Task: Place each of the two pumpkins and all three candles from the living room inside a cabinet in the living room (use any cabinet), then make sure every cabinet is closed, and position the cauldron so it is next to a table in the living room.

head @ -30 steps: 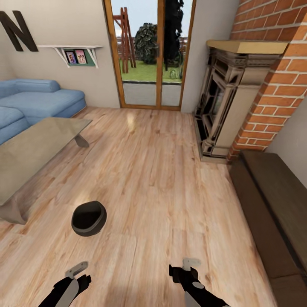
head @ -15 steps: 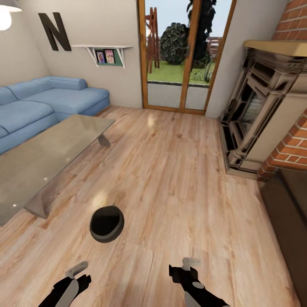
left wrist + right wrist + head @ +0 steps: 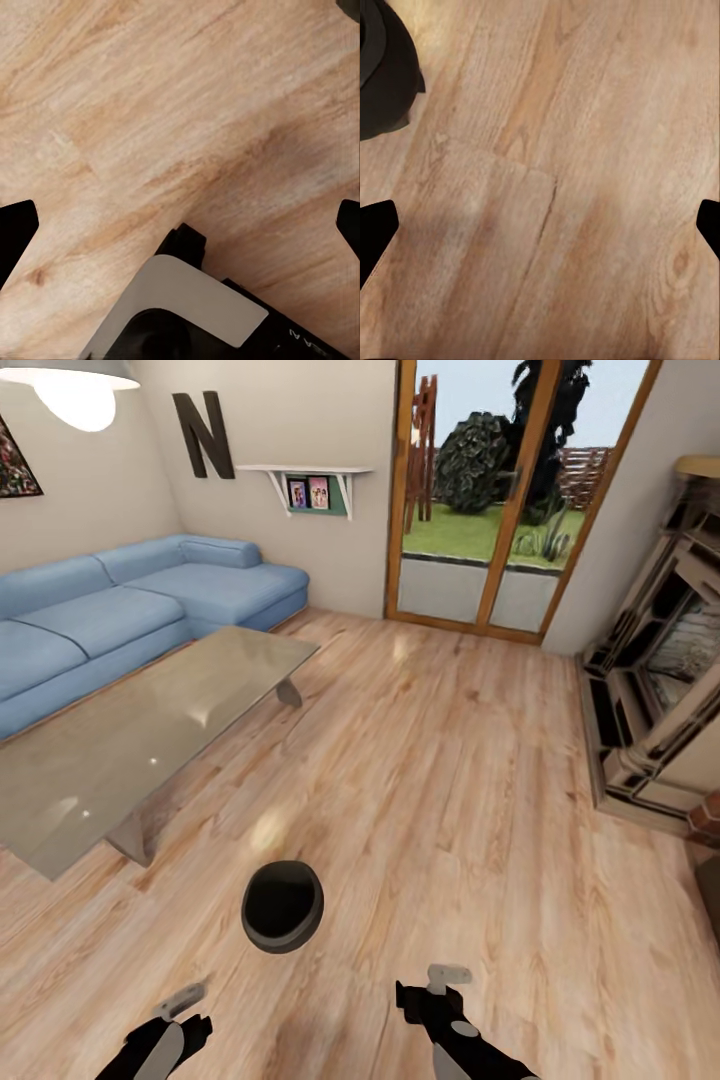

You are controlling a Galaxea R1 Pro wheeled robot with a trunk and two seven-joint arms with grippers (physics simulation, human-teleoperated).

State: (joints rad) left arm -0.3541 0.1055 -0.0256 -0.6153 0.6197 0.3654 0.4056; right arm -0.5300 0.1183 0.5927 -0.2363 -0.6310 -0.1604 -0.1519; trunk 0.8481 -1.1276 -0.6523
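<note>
1. From the head camera I see the cauldron, a black round pot with its mouth up, standing on the wooden floor. It is near the closest corner of the glass-topped counter but apart from it, with bare boards between.
2. In the right wrist camera a dark curved edge of the cauldron shows at one corner, resting on the floor planks.
3. My left gripper is low in the head view, over bare floor, close to the cauldron and clear of it. In the left wrist camera its two dark fingertips sit at opposite edges of the picture, so the jaws are spread wide with nothing between them but floor.
4. My right gripper is also low in the head view, over bare floor, to the right of the cauldron and apart from it. The right wrist camera shows its fingertips at the two picture edges, jaws spread wide and holding nothing.
5. A blue sofa runs along the wall behind the counter. A glass door stands in the far wall, and a fireplace stands at the right.
6. A shelf with two small pictures hangs on the wall beside a large letter N.
</note>
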